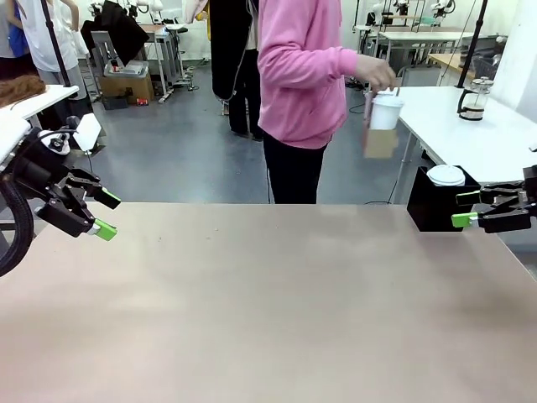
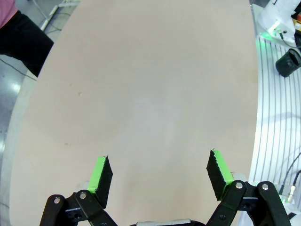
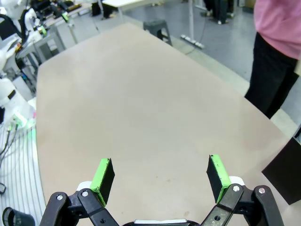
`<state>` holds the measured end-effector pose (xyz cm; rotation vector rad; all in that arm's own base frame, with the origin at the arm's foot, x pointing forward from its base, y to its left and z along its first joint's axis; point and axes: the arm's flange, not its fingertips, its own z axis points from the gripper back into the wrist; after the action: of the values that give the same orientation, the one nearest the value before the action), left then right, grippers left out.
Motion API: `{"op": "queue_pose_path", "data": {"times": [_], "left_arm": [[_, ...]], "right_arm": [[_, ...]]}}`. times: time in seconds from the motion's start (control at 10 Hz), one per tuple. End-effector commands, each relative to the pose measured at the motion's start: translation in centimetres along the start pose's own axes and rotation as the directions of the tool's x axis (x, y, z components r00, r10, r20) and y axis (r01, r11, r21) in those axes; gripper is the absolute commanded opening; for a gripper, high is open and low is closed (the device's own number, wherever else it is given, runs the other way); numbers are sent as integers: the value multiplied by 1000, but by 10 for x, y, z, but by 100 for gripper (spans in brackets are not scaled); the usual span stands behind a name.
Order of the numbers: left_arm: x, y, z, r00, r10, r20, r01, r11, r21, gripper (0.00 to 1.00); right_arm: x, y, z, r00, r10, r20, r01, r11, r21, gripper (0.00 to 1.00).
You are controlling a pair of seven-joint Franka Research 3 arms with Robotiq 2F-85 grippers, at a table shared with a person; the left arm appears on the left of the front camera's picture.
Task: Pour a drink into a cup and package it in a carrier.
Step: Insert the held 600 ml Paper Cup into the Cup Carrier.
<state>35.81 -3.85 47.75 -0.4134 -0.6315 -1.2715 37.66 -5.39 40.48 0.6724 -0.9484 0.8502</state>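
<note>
My wide beige table (image 1: 268,319) lies bare in front of me. Person in pink sweatshirt (image 1: 302,67) stands at far side, half turned away, hand holding up a brown carrier with the tall white paper cup (image 1: 385,112) in it, over the floor just left of the white side table (image 1: 470,134). Black box (image 1: 430,206) w/ white domed lid (image 1: 445,175) at right edge, partly cut off by my right gripper (image 1: 466,208), fingers apart. Clear glass jug with dark handle (image 1: 475,99) on side table, contents unclear. My left gripper (image 1: 107,214) hangs over left edge, fingers apart, nothing held.
</note>
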Motion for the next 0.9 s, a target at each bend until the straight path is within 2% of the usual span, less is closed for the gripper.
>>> {"op": "queue_pose_path", "data": {"times": [0.0, 0.8], "left_arm": [[0, 1, 0, 1000, -10, 27, 10, 1000, -6, 100], [0, 1, 0, 1000, -10, 27, 10, 1000, -6, 100]], "right_arm": [[1, 0, 0, 1000, 15, 2, -15, 1000, -3, 100], [1, 0, 0, 1000, 15, 2, -15, 1000, -3, 100]]}}
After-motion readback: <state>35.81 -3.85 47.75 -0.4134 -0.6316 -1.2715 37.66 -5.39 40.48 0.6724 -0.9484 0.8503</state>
